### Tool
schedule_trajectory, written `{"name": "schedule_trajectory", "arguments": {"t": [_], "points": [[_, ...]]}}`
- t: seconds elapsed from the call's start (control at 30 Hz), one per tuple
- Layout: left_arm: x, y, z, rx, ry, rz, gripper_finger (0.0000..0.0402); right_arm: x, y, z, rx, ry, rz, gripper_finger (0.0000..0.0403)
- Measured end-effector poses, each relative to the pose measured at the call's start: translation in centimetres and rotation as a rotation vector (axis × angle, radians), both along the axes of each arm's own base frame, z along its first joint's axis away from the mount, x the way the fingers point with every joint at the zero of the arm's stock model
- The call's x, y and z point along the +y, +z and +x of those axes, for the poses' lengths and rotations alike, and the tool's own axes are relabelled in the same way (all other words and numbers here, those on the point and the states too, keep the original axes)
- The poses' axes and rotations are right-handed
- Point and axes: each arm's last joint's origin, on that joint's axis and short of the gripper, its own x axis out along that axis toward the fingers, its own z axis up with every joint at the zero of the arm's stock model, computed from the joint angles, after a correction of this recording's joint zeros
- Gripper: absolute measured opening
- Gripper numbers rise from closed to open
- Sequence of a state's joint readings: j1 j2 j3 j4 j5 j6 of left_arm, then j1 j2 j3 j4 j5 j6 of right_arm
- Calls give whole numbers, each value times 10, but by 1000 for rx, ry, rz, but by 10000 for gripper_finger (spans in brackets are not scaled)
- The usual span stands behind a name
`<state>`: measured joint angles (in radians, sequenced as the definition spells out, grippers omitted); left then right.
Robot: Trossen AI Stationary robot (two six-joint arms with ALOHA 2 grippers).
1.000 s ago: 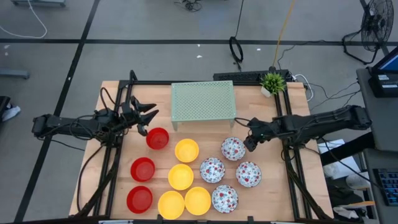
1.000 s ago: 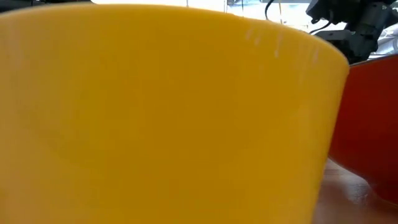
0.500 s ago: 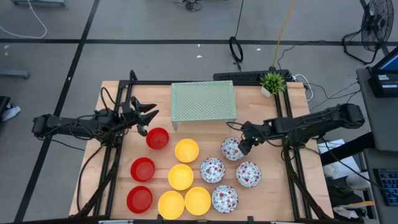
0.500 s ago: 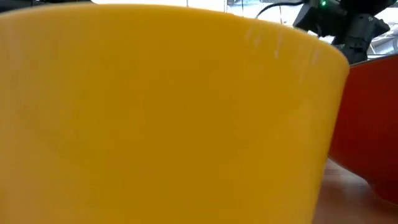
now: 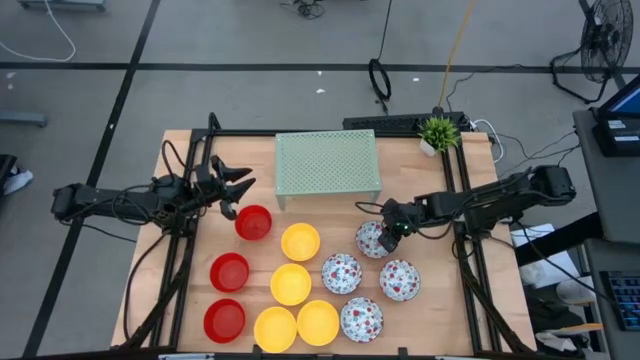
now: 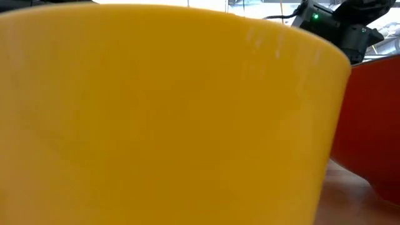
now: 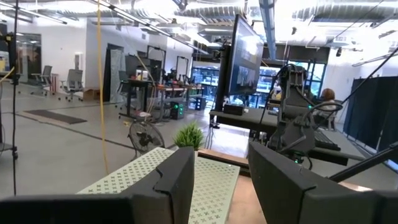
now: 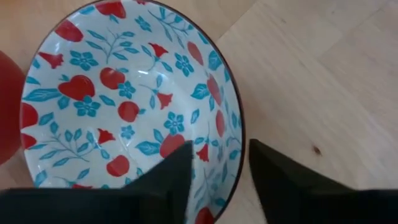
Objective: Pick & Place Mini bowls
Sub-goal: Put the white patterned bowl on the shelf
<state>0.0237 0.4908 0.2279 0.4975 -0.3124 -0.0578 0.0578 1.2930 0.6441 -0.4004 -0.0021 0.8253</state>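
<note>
The mini bowls stand upright on the wooden table [image 5: 480, 300]: three red ones [image 5: 230, 272] at the left, several yellow ones [image 5: 291, 284] in the middle, several white floral ones [image 5: 399, 280] at the right. My right gripper [image 5: 387, 226] points steeply down at the farthest floral bowl [image 5: 370, 240]. It is open [image 8: 221, 177], one finger inside the bowl's rim [image 8: 240, 155] and one outside it. My left gripper [image 5: 240, 185] hovers open beyond the far red bowl [image 5: 253, 222]. In the low view a yellow bowl [image 6: 156, 112] hides nearly everything.
A pale green mesh rack [image 5: 327, 163] stands at the far middle of the table, and a small potted plant [image 5: 437, 131] at the far right corner. Black frame rails [image 5: 470, 270] run along both sides. Bare wood lies between the rack and the bowls.
My right gripper has come down and toward the table's left, from beside the farthest floral bowl onto its right rim. The bowls have stayed where they were.
</note>
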Motion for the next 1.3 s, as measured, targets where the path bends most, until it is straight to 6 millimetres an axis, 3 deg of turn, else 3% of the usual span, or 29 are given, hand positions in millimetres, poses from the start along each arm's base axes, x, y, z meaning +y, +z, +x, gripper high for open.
{"name": "schedule_trajectory", "arguments": {"t": [0.13, 0.2, 0.47, 0.6, 1.0, 1.2, 1.3], "points": [[0, 0, 0, 0, 0, 0, 157, 0, 0, 0, -1, -1, -2, 31], [0, 0, 0, 0, 0, 0, 157, 0, 1, 1, -11, 4, 0, 12], [0, 0, 0, 0, 0, 0, 157, 0, 4, 0, -24, -17, 20, 5], [0, 0, 0, 0, 1, 0, 157, 1, 14, -5, -73, -14, 63, 3], [0, 0, 0, -1, 3, 0, 157, -7, 83, -17, -584, -96, 98, 1], [0, 0, 0, -3, 2, -4, 157, -31, 118, -12, -647, -79, -6, 1], [0, 0, 0, -3, 2, -5, 157, -46, 132, -12, -582, -97, -75, 1]]}}
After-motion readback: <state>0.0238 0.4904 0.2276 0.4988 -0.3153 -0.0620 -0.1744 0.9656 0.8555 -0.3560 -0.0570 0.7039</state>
